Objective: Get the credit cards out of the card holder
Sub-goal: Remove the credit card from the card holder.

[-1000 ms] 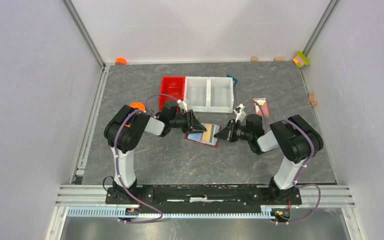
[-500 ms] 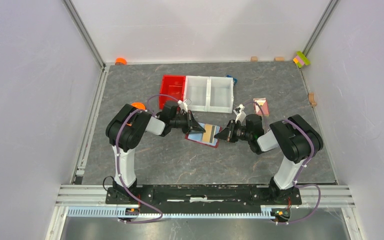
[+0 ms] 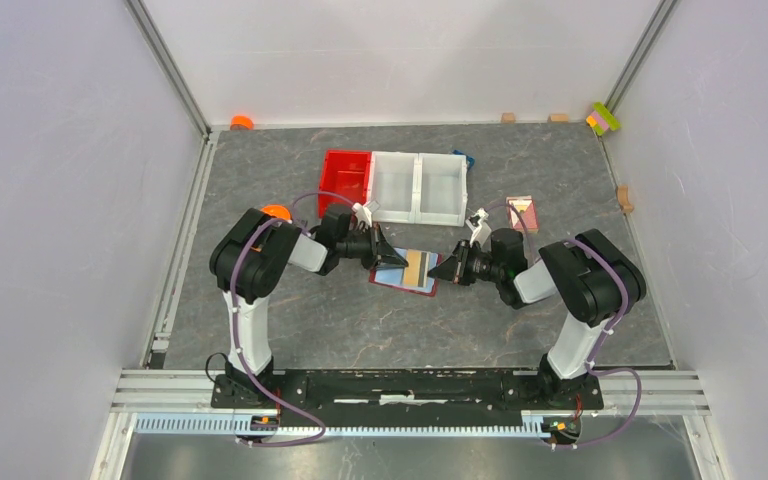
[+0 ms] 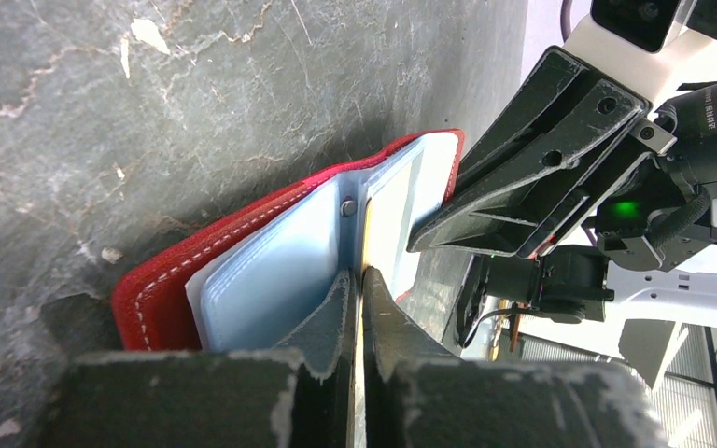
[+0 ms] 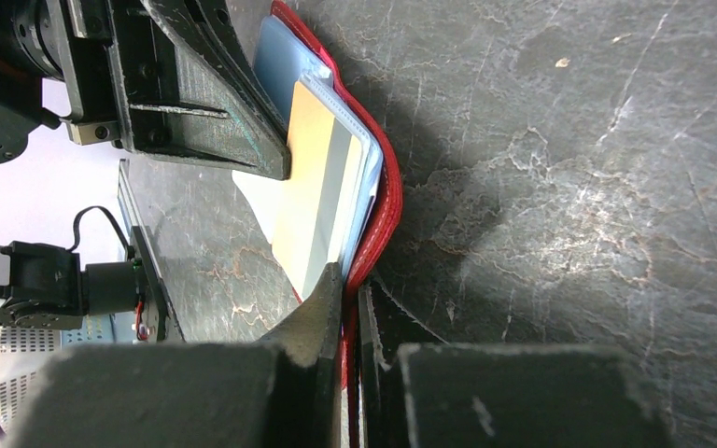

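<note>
The card holder [image 3: 405,281] lies open on the table between my two grippers, red cover down and clear sleeves up. My left gripper [image 3: 397,259] is shut on the edge of the tan-orange card [image 3: 418,266]; a thin yellow strip shows between its closed jaws [image 4: 359,273]. The card [image 5: 308,187] still lies mostly in its sleeve. My right gripper [image 3: 438,272] is shut on the holder's red edge [image 5: 383,215], its jaws closed [image 5: 350,280]. A pale blue surface [image 4: 271,271] fills the other sleeves; I cannot tell if it is a card. The black card is hidden.
A red bin [image 3: 345,180] and two white bins [image 3: 418,187] stand just behind the holder. A pink-and-white patterned card [image 3: 523,212] lies to the right of them. Small blocks [image 3: 603,118] sit at the back right corner, an orange piece [image 3: 242,122] at the back left.
My left gripper has shifted slightly left and nearer. The right gripper and the holder have stayed almost still.
</note>
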